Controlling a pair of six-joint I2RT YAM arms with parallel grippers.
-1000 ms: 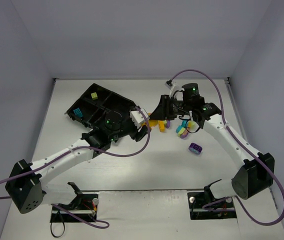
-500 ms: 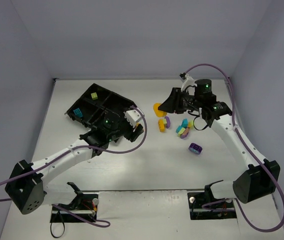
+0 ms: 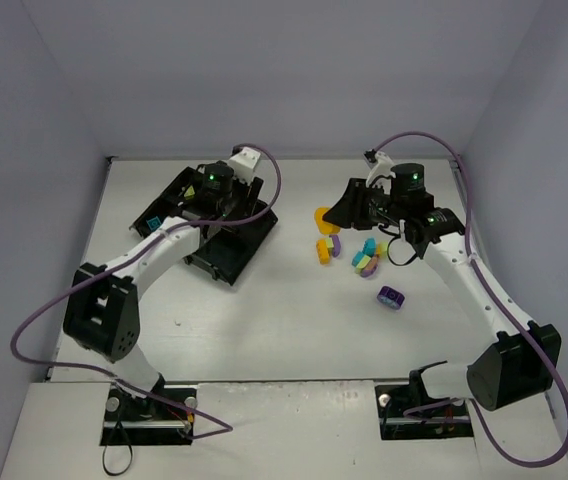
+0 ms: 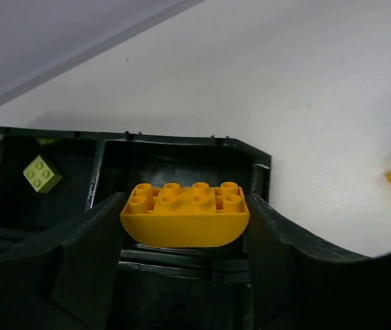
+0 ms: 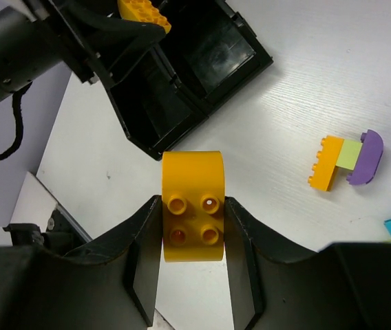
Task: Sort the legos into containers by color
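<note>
From above, the left pincer hangs over the black tray; the right pincer hovers beside loose bricks on the desk. Left wrist: a long orange brick, curved underneath, sits clamped between the half-spread fingers, above a tray compartment. Right wrist: narrow-set fingers grip a small orange brick above the desk.

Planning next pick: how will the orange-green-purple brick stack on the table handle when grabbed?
The brick stack looks like hard plastic, so it is probably stiff and light. Its three bricks seem only pressed together and lie sideways, so a push could split them. The purple end is rounded and a grip may slip there. The flat sides look safer.
</note>
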